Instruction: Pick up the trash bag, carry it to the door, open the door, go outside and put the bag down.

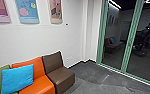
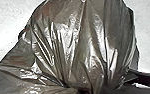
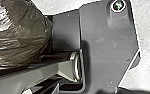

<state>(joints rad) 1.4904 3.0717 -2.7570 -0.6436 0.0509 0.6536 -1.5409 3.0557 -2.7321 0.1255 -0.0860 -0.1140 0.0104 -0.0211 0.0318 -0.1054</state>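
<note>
Green-framed glass (image 1: 116,32) stands far right; carrying seems in hand, calling for the trash bag (image 2: 73,45) to clear the seats (image 1: 61,76), though I cannot tell how open either pincer is or what it grips.

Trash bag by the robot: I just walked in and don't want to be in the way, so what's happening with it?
The robot seems to be carrying the dark trash bag with its left arm, though the grip itself is hidden. It is indoors, facing a row of coloured seats and green-framed glass panels, so the bag is not outside yet.
</note>
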